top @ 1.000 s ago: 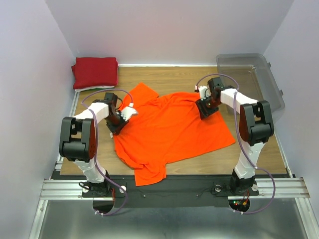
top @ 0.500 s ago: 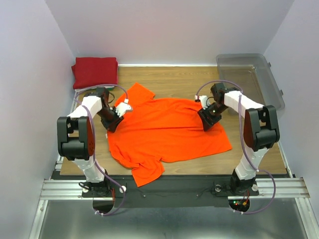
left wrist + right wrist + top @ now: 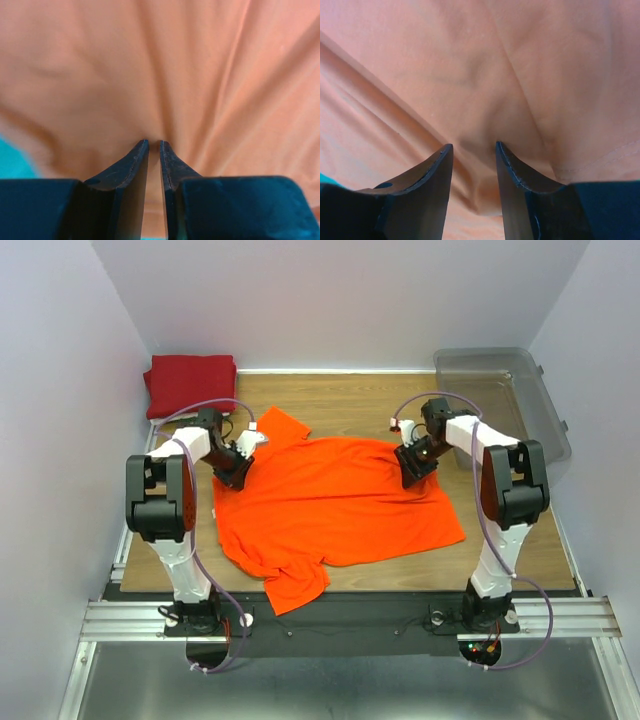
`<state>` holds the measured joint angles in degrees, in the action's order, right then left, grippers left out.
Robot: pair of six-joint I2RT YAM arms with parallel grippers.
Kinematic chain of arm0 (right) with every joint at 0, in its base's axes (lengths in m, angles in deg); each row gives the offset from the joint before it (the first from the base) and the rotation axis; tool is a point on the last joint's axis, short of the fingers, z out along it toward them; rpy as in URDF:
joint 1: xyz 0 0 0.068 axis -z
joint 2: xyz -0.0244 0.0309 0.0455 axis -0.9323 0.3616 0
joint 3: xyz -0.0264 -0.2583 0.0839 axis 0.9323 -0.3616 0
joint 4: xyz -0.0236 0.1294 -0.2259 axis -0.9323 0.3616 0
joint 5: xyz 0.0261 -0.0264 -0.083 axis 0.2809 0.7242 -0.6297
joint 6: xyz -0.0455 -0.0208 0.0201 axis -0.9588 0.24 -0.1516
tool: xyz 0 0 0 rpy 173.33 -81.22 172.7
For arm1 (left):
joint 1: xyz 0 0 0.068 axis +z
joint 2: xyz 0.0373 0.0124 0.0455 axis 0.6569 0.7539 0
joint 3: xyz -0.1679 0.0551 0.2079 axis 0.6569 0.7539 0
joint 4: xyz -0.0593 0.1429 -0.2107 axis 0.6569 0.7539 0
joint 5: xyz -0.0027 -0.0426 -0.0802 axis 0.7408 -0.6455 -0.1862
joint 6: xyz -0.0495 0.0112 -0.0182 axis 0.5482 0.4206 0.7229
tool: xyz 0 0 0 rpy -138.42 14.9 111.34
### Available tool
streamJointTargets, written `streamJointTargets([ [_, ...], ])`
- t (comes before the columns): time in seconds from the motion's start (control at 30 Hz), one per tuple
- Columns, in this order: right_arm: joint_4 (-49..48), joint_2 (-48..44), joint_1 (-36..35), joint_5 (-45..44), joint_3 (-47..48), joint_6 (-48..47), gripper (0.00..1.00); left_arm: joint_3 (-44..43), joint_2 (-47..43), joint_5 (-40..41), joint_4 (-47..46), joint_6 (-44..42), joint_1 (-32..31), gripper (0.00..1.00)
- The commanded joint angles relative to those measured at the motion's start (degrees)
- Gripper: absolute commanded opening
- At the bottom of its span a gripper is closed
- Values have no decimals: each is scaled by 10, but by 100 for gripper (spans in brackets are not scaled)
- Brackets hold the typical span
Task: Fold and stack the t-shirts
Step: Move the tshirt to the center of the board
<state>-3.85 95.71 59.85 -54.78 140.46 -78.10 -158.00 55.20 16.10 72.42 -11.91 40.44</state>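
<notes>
We've dragged the bright orange cloth t-shirt (image 3: 335,502) flatter across the wooden table (image 3: 350,395); spreading looks nearly done; left claw (image 3: 154,145) nipped almost shut on a tuft of it, right claw (image 3: 474,147) half-open, just over the cloth; the shirt lies mid-table, lightly wrinkled; the folded dark red t-shirt (image 3: 190,383) waits far-left

Robot lab test cell. Plain white walls (image 3: 60,360) box in small wooden worktop (image 3: 350,395) on three sides. Two arms bolted to aluminium rail (image 3: 350,618) at near edge, cables looping along them. Clear bin (image 3: 500,390) at right corner. No household furnishings, only rig hardware.
</notes>
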Motion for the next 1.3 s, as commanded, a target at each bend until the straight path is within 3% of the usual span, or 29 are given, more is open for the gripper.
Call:
streamJointTargets([
  [0.0, -11, -29, 2, -9, -63, -4, 45, 72, -29, 22, -19, 5, 2, 23],
  [0.17, 17, -96, -12, 37, -136, -21, 45, 168, -85, 42, 7, -37, 2, 16],
  [0.27, 32, -163, -2, 57, -106, -11, 49, 171, -128, 25, 45, -49, 2, 16],
  [0.37, 31, -168, 25, 51, -47, 7, 54, 98, -148, -18, 80, -44, 2, 32],
  [0.6, 10, -73, 52, -36, 90, 7, 55, -142, -66, -88, 75, 21, 2, 41],
  [0.77, -23, 5, 55, -74, 144, 30, 55, -194, 4, -64, 15, 80, 2, 41],
  [1.07, -34, 77, 55, -83, 158, 28, 57, -216, 82, -30, -33, 103, -3, 45],
  [1.17, -34, 90, 56, -80, 151, 22, 46, -212, 108, -6, -49, 105, -10, 47],
  [1.27, -33, 97, 55, -75, 151, 12, 22, -210, 129, 9, -83, 121, -18, 47],
])
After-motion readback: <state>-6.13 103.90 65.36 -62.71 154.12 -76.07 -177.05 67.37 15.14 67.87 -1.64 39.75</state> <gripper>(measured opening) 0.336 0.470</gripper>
